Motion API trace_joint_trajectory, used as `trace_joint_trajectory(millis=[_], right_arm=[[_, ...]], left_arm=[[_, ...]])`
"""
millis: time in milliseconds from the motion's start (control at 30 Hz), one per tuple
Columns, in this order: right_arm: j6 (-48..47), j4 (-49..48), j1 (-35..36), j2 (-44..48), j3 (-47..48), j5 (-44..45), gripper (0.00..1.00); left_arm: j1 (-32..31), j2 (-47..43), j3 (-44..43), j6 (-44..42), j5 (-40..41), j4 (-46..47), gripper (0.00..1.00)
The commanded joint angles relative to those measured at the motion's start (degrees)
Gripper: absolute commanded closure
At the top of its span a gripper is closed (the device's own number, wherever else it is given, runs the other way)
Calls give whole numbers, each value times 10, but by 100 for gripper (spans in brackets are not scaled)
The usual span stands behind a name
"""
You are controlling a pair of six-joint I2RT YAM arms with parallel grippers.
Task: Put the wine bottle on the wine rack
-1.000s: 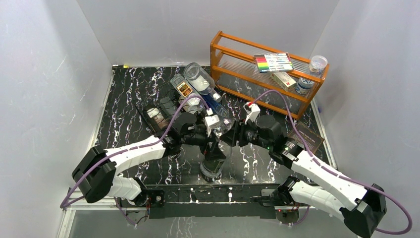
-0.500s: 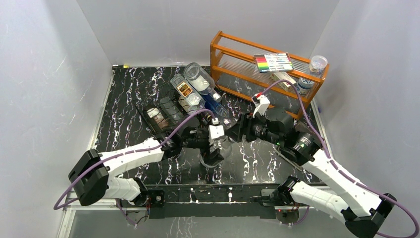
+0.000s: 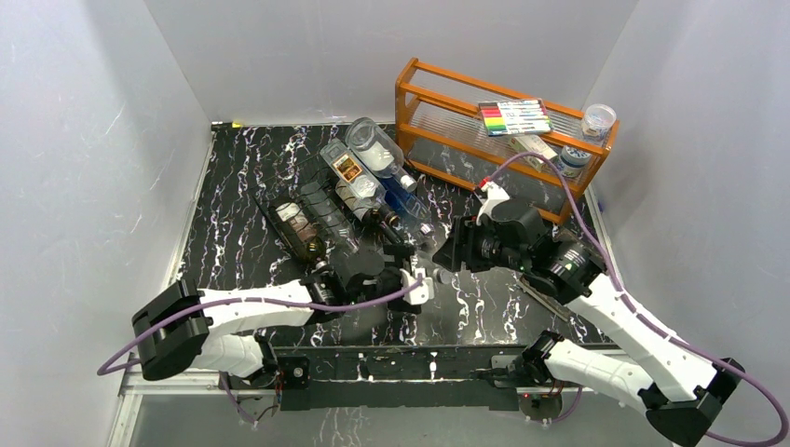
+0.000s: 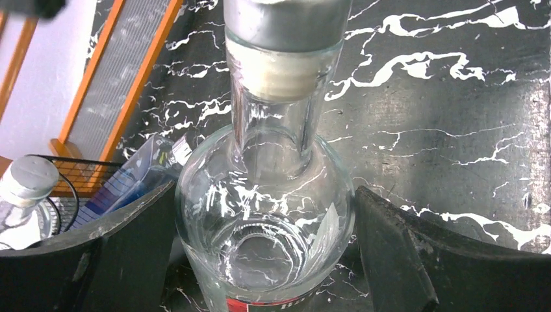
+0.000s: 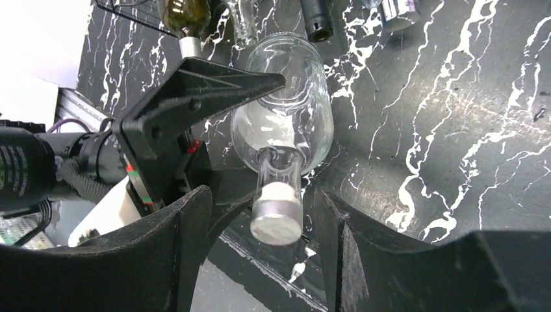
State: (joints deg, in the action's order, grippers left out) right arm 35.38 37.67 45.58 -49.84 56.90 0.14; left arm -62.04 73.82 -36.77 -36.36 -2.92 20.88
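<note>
The wine bottle [image 4: 265, 221] is clear glass and looks empty, so it is probably not heavy. It is rigid, smooth and breakable, and a pinch on the round wall could slide (bare glass gives the pads little bite). The left hand [image 4: 265, 192] is clamped on it, one finger on each side of the wide body just below the shoulder. That is a sound place to hold it, since the body fills the span.

The right hand [image 5: 260, 195] is open, its fingers on either side of the capped neck with a gap showing on both sides.

The bottle lies over rather than upright, near the middle of the surface [image 3: 484, 312], just in front of the wine rack [image 3: 270, 212]. I cannot tell whether it rests on the surface. Its long axis runs from the rack side toward the right hand, base facing the rack and neck pointing away from it.
</note>
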Motion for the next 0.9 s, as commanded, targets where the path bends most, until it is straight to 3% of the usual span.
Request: trace_joint_trajectory(millis=[0, 267, 500, 867], right_arm=[[-1, 5, -1, -17, 12, -35, 33], [-33, 15, -1, -84, -14, -108, 34], [-62, 29, -1, -129, -33, -100, 33], [-120, 58, -2, -221, 22, -125, 37]], left_arm=[[-28, 2, 26, -60, 60, 78, 52], [-58, 12, 64, -47, 64, 149, 51], [-66, 8, 92, -39, 59, 183, 51], [-82, 16, 115, -77, 55, 198, 51]])
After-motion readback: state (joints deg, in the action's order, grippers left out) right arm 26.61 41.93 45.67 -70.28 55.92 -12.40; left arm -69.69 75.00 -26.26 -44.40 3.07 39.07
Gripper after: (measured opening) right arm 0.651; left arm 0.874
